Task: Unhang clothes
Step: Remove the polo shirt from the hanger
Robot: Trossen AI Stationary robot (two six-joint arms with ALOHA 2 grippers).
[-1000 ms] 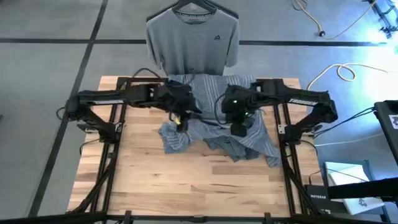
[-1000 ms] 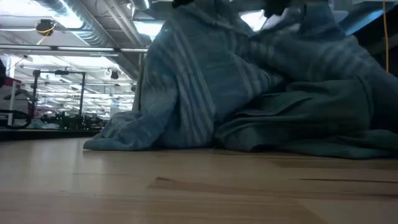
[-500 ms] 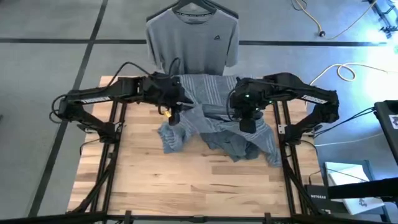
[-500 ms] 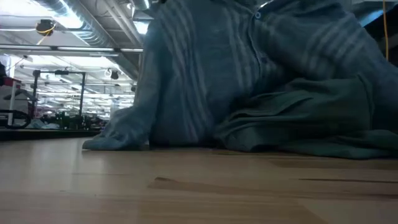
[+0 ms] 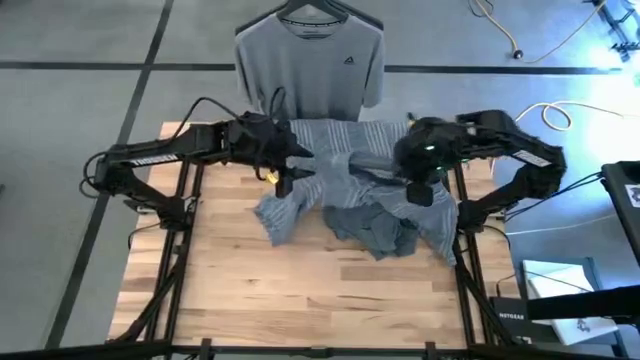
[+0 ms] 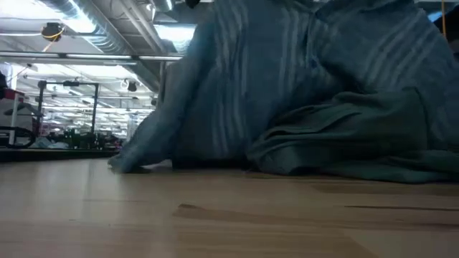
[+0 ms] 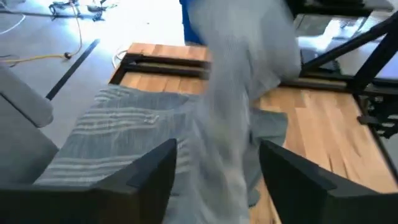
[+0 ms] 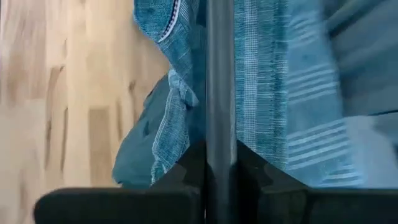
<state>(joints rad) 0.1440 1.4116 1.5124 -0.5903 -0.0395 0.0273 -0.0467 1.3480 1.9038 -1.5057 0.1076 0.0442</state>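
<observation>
The blue-grey striped shirt [image 5: 350,195] lies heaped on the wooden table [image 5: 300,300] between my two grippers; in the low view [image 6: 301,86] it rises like a tent. My left gripper [image 5: 283,182] is shut on its left part. My right gripper [image 5: 420,192], over the shirt's right side, is shut on a thin dark hanger bar [image 8: 219,74]. The plain grey T-shirt [image 5: 310,65] hangs by its shoulders on a dark hanger [image 5: 315,10] beyond the table's far edge. My left gripper has a bunched fold of the striped shirt [image 7: 233,134] between its two fingers [image 7: 152,174], which stand apart around it. It comes from above; the cloth below it drops to the table [image 5: 278,220]. My right gripper pinches the hanger's dark bar [image 8: 219,134] between its two fingers [image 8: 186,163]. The bar runs on past the fingertips over the striped cloth, clear of the table.
Dark frame rails run along the table's left [image 5: 180,240] and right [image 5: 462,260] sides. The near half of the table is bare wood [image 5: 310,290]. A white box [image 5: 560,290] sits off the right edge, and cables [image 5: 540,115] lie on the floor.
My right gripper has gone toward the table's right edge with the hanger bar. My left gripper has moved a little toward the far edge, lifting its bunch of shirt. The shirt is spread wider between the two, and its lower left edge has slid inward on the table.
</observation>
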